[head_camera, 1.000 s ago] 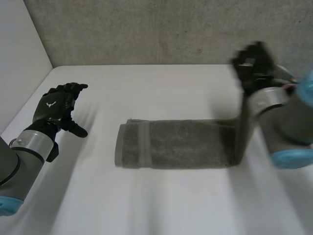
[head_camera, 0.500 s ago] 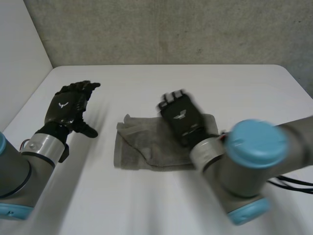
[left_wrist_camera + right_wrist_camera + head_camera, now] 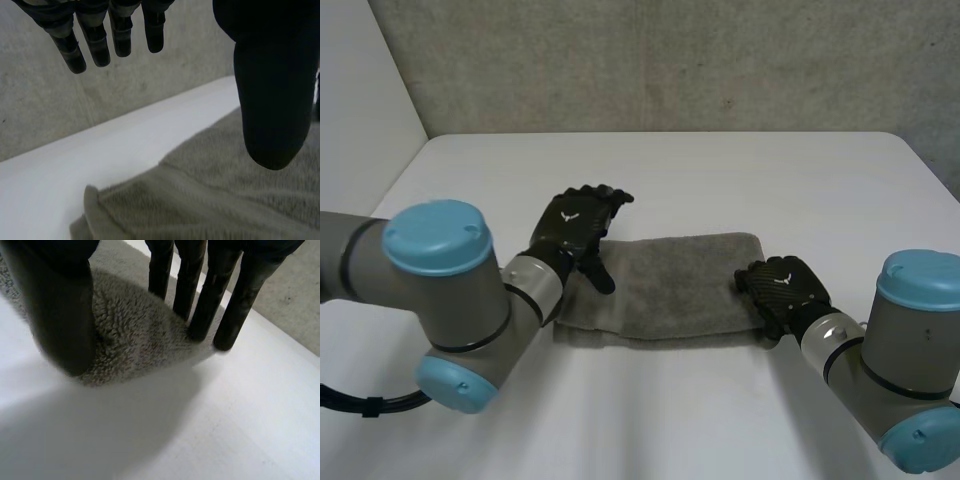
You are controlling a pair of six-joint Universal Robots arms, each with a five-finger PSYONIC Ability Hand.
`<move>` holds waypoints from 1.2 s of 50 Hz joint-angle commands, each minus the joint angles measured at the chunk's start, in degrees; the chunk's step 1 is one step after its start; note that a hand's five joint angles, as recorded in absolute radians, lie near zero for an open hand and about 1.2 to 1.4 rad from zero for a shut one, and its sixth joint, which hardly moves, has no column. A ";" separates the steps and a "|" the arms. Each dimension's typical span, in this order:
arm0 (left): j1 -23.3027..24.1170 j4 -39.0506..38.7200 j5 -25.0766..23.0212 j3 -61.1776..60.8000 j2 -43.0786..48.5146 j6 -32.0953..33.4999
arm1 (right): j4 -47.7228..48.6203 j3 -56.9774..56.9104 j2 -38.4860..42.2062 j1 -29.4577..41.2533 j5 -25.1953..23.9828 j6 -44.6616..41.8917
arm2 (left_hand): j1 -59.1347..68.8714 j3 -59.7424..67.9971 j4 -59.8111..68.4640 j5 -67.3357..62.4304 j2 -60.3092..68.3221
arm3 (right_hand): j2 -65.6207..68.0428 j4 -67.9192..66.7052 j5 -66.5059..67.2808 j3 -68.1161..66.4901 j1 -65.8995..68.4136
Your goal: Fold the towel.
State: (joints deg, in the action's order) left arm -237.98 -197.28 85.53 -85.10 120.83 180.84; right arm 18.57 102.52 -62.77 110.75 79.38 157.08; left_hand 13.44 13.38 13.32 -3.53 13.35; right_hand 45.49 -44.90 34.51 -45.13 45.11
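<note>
Towel [image 3: 670, 285] lying folded flat near the middle of the tabletop [image 3: 720, 170], its long axis running side to side, parallel to the far edge. Bare tabletop is showing all round it, widest toward the far and right edges. Left hand [image 3: 575, 225] is hanging over the towel's left end, fingers straight, holding nothing. Right hand [image 3: 782, 288] is resting at the right end, its half-curled fingers [image 3: 200, 305] touching the pile without gripping it.

The left robot hand [image 3: 575, 222] hovers, fingers straight; the right robot hand [image 3: 782, 288] looks relaxed too.
</note>
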 commanded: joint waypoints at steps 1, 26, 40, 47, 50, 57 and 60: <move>-0.03 0.05 4.29 -1.12 0.64 4.96 | 3.58 0.48 -0.86 0.16 1.04 -1.43 | 1.15 1.22 1.27 -1.06 1.24 | 34.51 -35.10 35.49 -34.87 34.89; -9.61 -1.00 10.98 -8.50 -23.54 2.94 | -19.63 -36.43 17.50 25.74 -10.91 -24.63 | -2.38 -2.32 -2.26 2.48 -2.29 | 34.51 -35.10 35.49 -34.87 34.89; -7.24 -1.62 10.10 -6.57 -18.62 -1.81 | -4.09 -23.79 -3.66 18.64 -5.56 9.68 | -2.38 -2.32 -2.26 2.48 -2.29 | -35.49 34.90 -34.51 35.13 -35.11; -4.08 -1.53 7.46 -5.43 -11.07 -4.09 | -8.73 -21.75 -5.79 13.26 -2.13 18.35 | -2.38 -2.32 -2.26 2.48 -2.29 | -35.49 34.90 -34.51 35.13 -35.11; -2.59 -1.35 7.46 -5.69 -8.17 -4.88 | -12.07 -22.10 -4.03 12.12 -2.21 18.35 | -2.22 -2.15 -2.09 2.31 -2.13 | -35.49 34.90 -34.51 35.13 -35.11; -1.26 -1.18 7.46 -6.31 -3.06 -4.53 | -13.03 -24.12 6.14 11.76 -2.48 19.05 | -2.22 -2.15 -2.09 2.31 -2.12 | -35.49 34.90 -34.51 35.13 -35.11; -1.17 -1.26 7.29 -7.10 -1.30 -4.27 | -13.47 -25.61 10.63 12.03 -2.13 18.96 | -2.05 -1.98 -1.92 2.14 -1.96 | -35.49 34.90 -34.51 35.13 -35.11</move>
State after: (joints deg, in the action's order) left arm -239.34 -198.50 92.90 -91.15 116.81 176.12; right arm 5.51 79.22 -59.91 122.26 77.00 176.48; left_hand 10.52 10.28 10.30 -1.45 10.45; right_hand 14.34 -15.42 3.54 -14.71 13.59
